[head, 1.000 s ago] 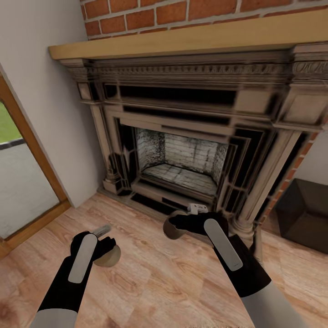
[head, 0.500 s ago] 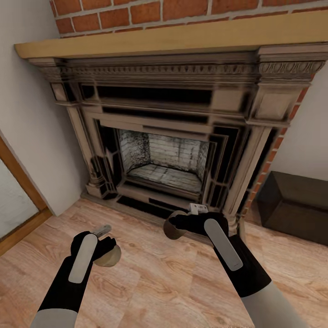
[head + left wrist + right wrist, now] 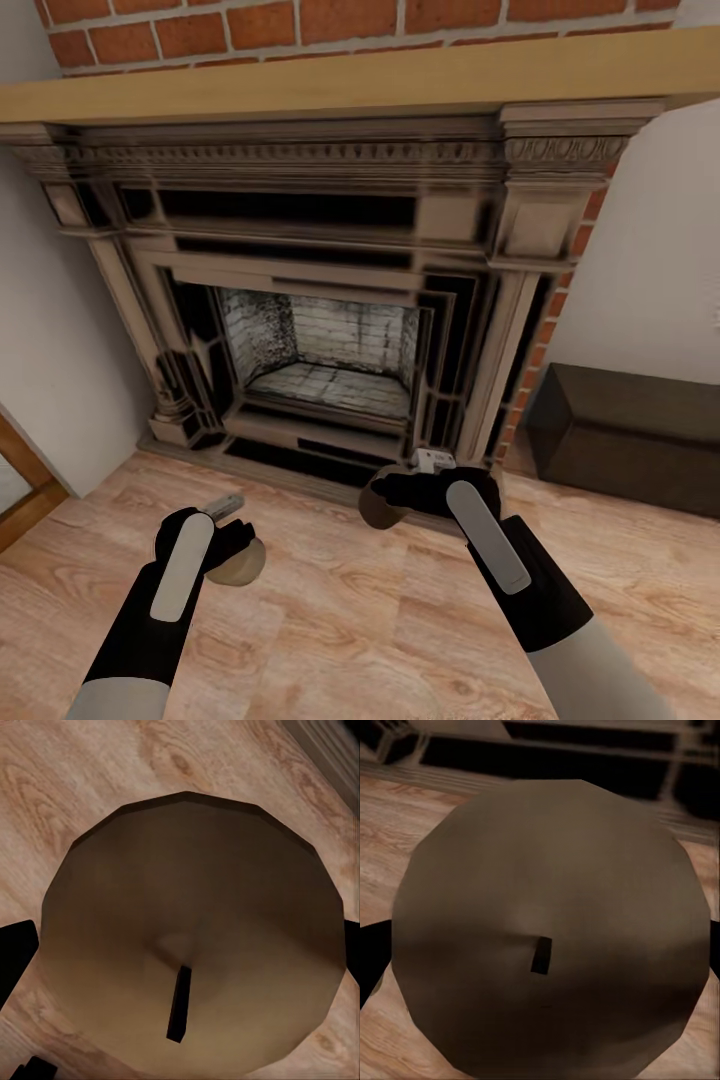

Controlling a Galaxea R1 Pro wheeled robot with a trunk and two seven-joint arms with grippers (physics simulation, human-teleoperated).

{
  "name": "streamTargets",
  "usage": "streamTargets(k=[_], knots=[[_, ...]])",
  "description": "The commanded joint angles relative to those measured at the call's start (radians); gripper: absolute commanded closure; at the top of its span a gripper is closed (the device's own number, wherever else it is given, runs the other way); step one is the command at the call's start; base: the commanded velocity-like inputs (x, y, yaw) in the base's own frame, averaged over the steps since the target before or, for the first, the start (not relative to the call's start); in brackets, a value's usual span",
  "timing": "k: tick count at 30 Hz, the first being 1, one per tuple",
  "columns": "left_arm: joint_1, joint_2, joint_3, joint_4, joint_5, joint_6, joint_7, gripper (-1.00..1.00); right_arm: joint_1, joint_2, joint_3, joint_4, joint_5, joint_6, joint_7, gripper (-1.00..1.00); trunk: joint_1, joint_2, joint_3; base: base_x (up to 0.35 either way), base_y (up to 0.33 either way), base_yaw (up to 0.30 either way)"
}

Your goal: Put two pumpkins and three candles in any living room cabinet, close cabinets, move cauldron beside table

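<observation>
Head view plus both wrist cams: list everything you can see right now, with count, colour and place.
Candles: 2, tan-brown with dark wicks; one in the left gripper, one in the right gripper.
Fireplace: 1, grey-brown carved surround, straight ahead.
Mantel shelf: 1, light wood, atop the fireplace.
Brick wall: red, above the mantel.
Cabinet: 1, dark brown, low, right of the fireplace.
Floor: light wood planks.
Left gripper: black, shut on a candle.
Right gripper: black, shut on a candle.
</observation>
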Motion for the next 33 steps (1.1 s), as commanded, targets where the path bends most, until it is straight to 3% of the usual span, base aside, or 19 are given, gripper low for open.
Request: streamTargets(k=[1, 33], knots=[[-0.001, 0.000, 0.002, -0.001, 0.010, 0.002, 0.010, 1.00, -0.001, 0.001, 0.001, 0.000, -0.011, -0.001, -0.010, 1.00, 0.000, 0.000, -0.001, 0.000, 0.000, -0.229], [0.000, -0.002, 0.001, -0.002, 0.009, 0.002, 0.010, 1.00, -0.001, 0.002, 0.001, 0.000, -0.011, 0.000, -0.010, 1.00, 0.000, 0.000, -0.001, 0.000, 0.000, -0.229]])
